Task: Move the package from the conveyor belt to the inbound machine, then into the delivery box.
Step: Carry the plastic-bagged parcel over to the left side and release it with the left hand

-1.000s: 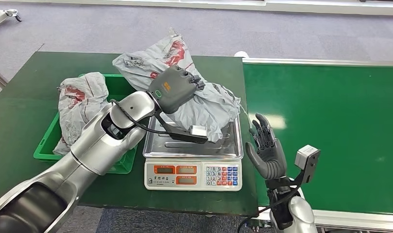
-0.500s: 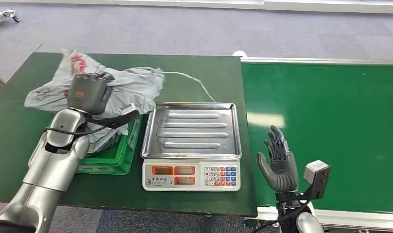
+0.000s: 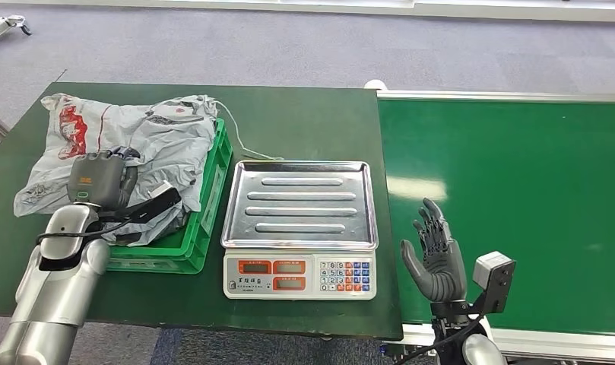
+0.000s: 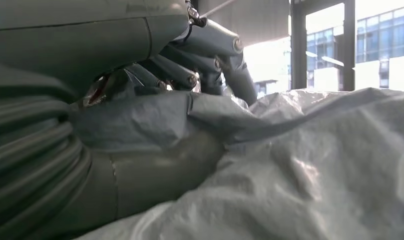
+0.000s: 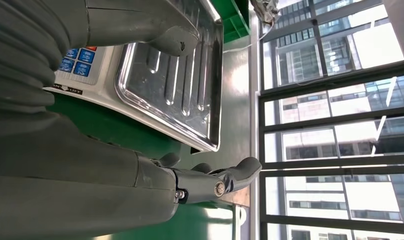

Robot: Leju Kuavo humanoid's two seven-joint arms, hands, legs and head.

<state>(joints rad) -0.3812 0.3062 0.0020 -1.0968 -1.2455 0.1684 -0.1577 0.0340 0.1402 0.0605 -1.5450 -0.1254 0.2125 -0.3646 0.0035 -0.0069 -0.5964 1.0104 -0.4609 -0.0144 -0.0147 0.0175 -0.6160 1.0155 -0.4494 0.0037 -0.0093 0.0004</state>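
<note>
Left hand [image 3: 100,179] rests on top of the grey plastic mailer package [image 3: 129,144], fingers curled into the wrapping; the left wrist view shows fingers [image 4: 209,45] and thumb around a fold of the bag [image 4: 299,165], but the hand is opening to let go of it. The package lies across the green plastic crate [image 3: 205,209] at the left end of the dark green table [image 3: 304,122], spilling over the crate's far and left rims onto the table. A thin white string [image 3: 243,144] trails from the bag toward the scale.

Electronic scale [image 3: 300,228] sits just right of the crate, its steel weighing tray [image 3: 300,204] bare, keypad and displays [image 3: 300,274] facing the robot.

Right hand [image 3: 435,255] is raised upright at the near edge of the conveyor belt [image 3: 509,198], just right of the scale, palm toward the scale, fingers spread and straight, holding nothing. The right wrist view shows the same: fingers [image 5: 224,182] extended, thumb over the scale tray [image 5: 190,85], not touching it.

Grey carpet floor [image 3: 289,46] beyond the table.
</note>
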